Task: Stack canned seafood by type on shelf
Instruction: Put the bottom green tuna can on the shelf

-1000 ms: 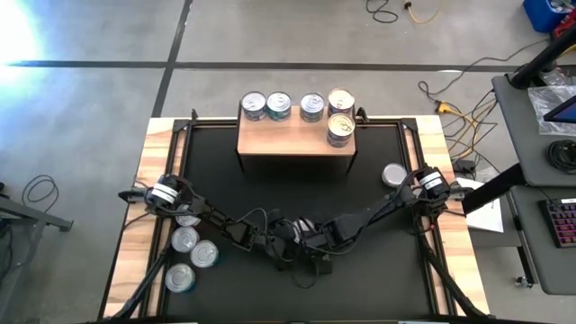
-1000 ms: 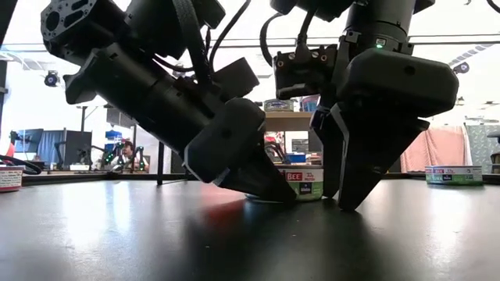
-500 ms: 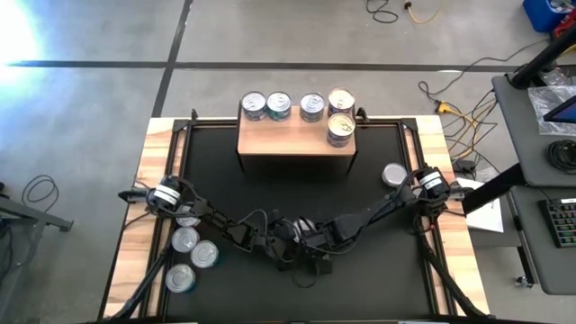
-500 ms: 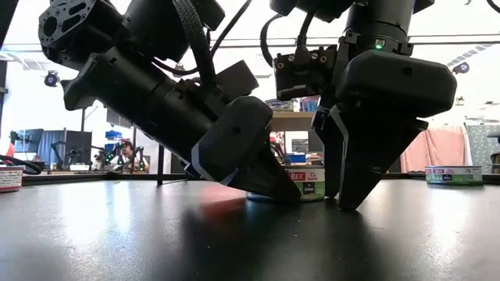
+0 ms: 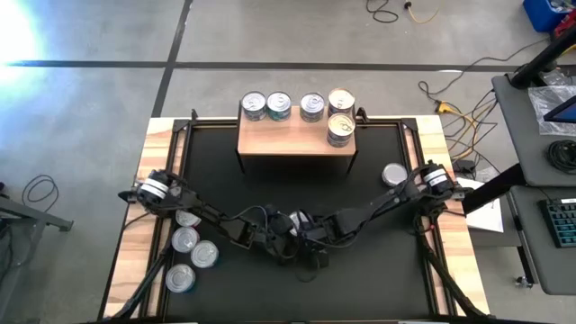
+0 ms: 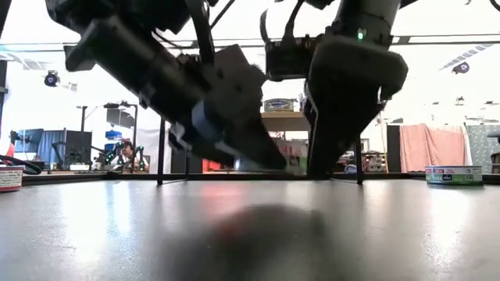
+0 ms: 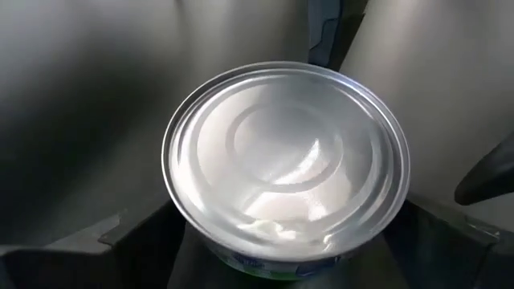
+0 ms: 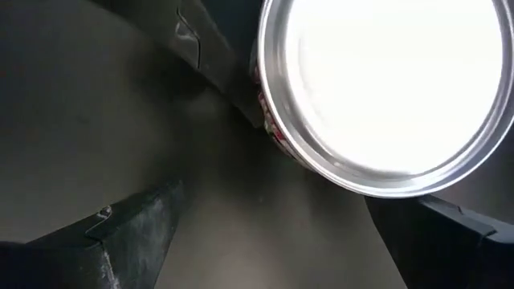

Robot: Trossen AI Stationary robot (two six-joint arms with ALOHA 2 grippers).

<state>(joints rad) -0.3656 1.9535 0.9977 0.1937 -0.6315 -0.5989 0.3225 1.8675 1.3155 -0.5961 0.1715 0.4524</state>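
A round tin of the canned seafood, with a silver top, sits between the fingers of my left gripper over the middle of the black mat. My left gripper is shut on it. My right gripper stands open close beside the same tin, touching nothing, its fingers pointing steeply down. On the shelf at the far edge stand several tins; one pair is stacked. My left gripper pinches the tin between its two fingers, one on each opposite side of its wall just under the rim. The fingers slant down from the table's left. The tin is lifted clear of the mat, its silver top up.
Several loose tins lie on the black mat at the near left, and one tin sits at the mat's right. The low view shows tins at the far right and far left. The two arms meet at the mat's middle.
My left gripper has closed a little on the tin, rolled its wrist and risen; the tin, which stood on the mat a second ago, is now lifted clear. My right gripper has risen slightly off the mat, staying open.
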